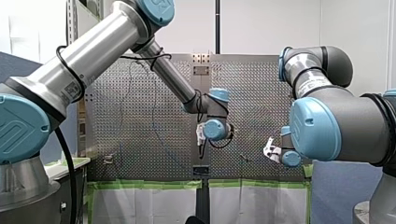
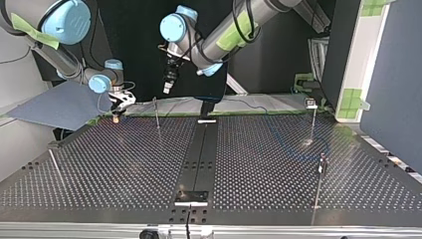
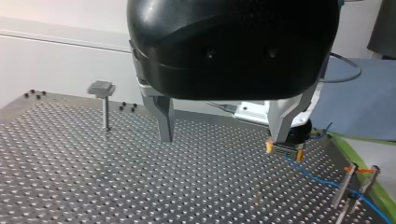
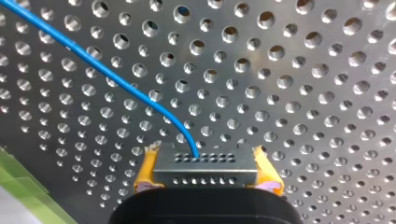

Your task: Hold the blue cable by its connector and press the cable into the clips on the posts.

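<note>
right gripper (image 4: 207,168) clamped on connector (image 4: 205,178) | blue cable (image 4: 116,77) runs out of frame | left gripper (image 3: 223,138) apart | clips (image 3: 351,168) on posts (image 3: 343,191) blurred

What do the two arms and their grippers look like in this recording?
My left arm has silver tubes, light blue joint caps and a black cable running along it. My right arm is mostly dark grey with the same blue caps. My left gripper is black with grey metal fingers; my right gripper is black with yellow pads.
</note>
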`<state>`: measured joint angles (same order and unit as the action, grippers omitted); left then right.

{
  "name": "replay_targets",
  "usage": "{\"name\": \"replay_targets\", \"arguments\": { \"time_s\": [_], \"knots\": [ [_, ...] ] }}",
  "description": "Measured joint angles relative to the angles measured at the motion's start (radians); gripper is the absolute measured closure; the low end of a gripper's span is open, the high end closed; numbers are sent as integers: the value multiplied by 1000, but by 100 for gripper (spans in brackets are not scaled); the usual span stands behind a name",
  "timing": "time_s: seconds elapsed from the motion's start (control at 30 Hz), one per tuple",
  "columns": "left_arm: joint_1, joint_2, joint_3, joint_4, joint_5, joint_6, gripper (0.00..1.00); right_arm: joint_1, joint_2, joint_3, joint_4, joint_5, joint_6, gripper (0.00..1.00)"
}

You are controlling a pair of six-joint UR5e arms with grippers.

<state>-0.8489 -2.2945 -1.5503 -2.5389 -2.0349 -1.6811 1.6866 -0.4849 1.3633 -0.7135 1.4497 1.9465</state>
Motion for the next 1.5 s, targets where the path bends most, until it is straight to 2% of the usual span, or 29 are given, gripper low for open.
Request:
{"name": "replay_targets", "arguments": {
  "time_s": [0.3,0.57,1.13,1.37,1.5],
  "knots": [
    [6,72,-72,49,4,-26,0,0,2,0,0,0,-2,100],
    [22,141,-141,117,21,-81,0,0,2,0,1,0,-5,100],
    [64,294,-293,269,19,-96,0,4,2,0,5,3,-9,100],
    [84,354,-354,330,37,-135,0,5,2,0,11,4,-9,100],
    [92,384,-384,360,46,-148,0,5,2,0,19,5,-17,100]
  ]
}}
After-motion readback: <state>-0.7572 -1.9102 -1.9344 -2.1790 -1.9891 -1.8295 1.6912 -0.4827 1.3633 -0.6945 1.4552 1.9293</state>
